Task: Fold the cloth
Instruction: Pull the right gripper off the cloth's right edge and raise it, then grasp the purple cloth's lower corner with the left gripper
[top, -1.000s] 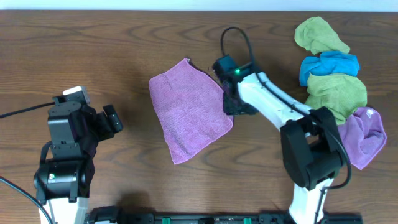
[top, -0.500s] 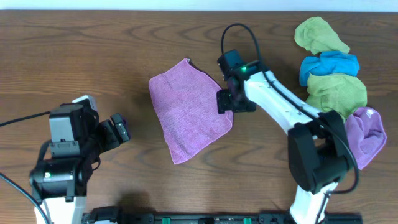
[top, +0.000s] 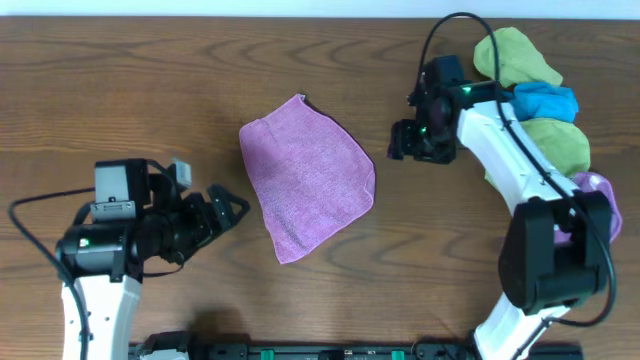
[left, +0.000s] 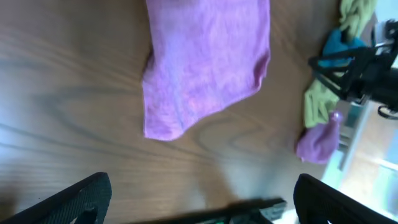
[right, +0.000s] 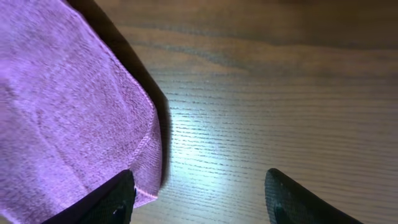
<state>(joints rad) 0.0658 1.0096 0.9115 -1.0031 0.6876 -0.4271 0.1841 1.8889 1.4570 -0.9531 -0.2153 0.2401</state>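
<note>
Two grippers stood spread and empty. The right gripper held its jaws wide, with only bare wood between them in its wrist view, where a hemmed corner of the cloth lay off to the left. A second earlier this gripper had sat on the cloth's right edge. It had since pulled away to the right and hung clear of the cloth, close to the pile at the right end of the table. The left gripper, its jaws as wide as before, had swung round from farther left. It now pointed at the cloth's lower left side, near it but apart.

The cloth itself had not shifted. It lay flat near the middle of the table, a skewed four-sided patch of mauve, in the same place and with much the same outline as a second before.

Counted out, there were two arms and five cloths. One was the mauve cloth in the middle, and four were bunched at the right: two green cloths, one blue cloth between them, and one lavender cloth nearest the front, partly hidden behind the right arm
</note>
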